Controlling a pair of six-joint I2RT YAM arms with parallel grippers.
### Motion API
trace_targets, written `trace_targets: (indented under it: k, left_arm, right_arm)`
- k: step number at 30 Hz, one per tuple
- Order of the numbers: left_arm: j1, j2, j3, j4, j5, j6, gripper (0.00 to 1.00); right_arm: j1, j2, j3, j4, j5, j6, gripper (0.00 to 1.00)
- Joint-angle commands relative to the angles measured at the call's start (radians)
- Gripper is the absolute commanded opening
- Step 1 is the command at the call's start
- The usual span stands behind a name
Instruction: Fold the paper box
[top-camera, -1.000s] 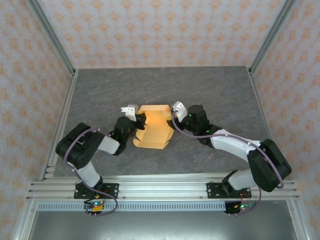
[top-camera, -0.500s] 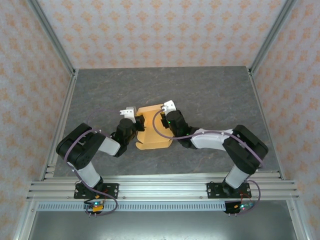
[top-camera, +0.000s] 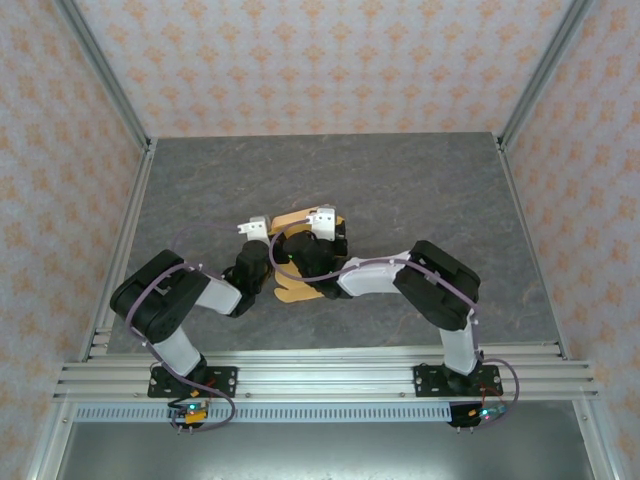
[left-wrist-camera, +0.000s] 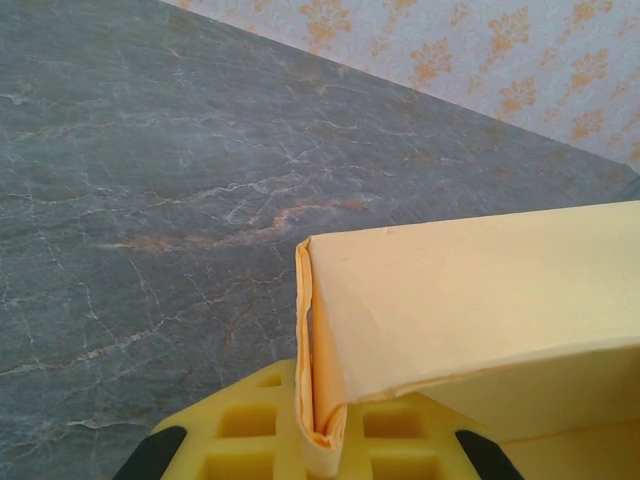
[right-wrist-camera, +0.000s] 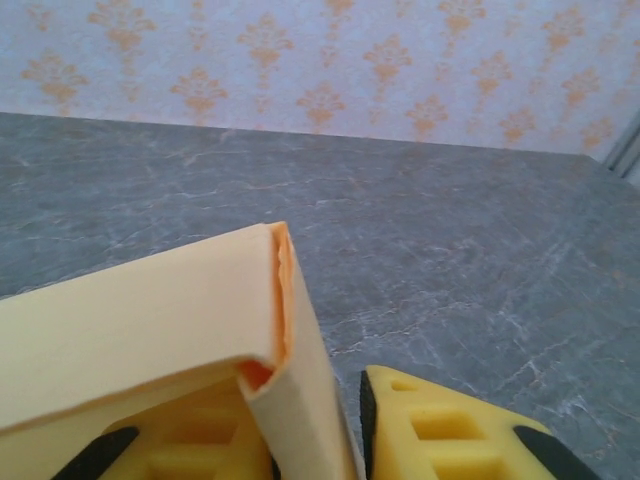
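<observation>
The paper box (top-camera: 290, 293) is light orange-tan card, mostly hidden under both wrists in the top view, with strips showing above and below them. In the left wrist view a folded corner of the box (left-wrist-camera: 480, 290) stands up, and my left gripper (left-wrist-camera: 325, 440) is shut on that doubled edge between its yellow pads (left-wrist-camera: 240, 430). In the right wrist view the box (right-wrist-camera: 130, 310) is bent into a raised panel. A side flap runs down between the yellow pads (right-wrist-camera: 450, 440) of my right gripper (right-wrist-camera: 310, 445), which is part open. Seen from above, the left gripper (top-camera: 270, 262) and right gripper (top-camera: 297, 250) sit close together.
The grey marbled tabletop (top-camera: 420, 190) stretches behind and to both sides of the box. Metal frame posts (top-camera: 130, 220) and patterned walls (top-camera: 320, 60) enclose the table. The aluminium rail (top-camera: 320, 375) with both arm bases runs along the near edge.
My right wrist has swung left from the box's right edge to over its middle, close to the left gripper. The box is now mostly hidden beneath them. The left arm barely moved.
</observation>
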Motion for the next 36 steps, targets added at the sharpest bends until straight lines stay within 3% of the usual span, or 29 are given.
trace_targets:
  k: [1,8,14,22,28,36]
  left_arm:
    - [-0.008,-0.038,-0.018,-0.015,-0.048,-0.034,0.00]
    - [-0.009,-0.050,-0.015,-0.040,-0.061,-0.031,0.00]
    - [-0.009,-0.064,-0.003,-0.098,-0.074,-0.031,0.00]
    - [-0.012,-0.077,0.026,-0.181,-0.081,-0.012,0.00]
    - [-0.013,-0.095,0.078,-0.295,-0.055,-0.011,0.00]
    - [-0.013,-0.094,0.081,-0.305,-0.055,-0.018,0.00]
  right_arm:
    - [-0.016,0.021,0.019,0.008,0.093,0.050,0.20]
    - [-0.032,0.022,-0.001,0.085,-0.184,-0.118,0.16]
    - [-0.043,-0.045,-0.091,0.170,-0.296,-0.156,0.46]
    - [-0.095,-0.245,-0.237,0.133,-0.795,-0.250,0.67]
    - [-0.153,-0.387,-0.331,0.113,-0.963,-0.292,0.70]
    - [-0.207,-0.470,-0.373,0.137,-1.053,-0.296,0.69]
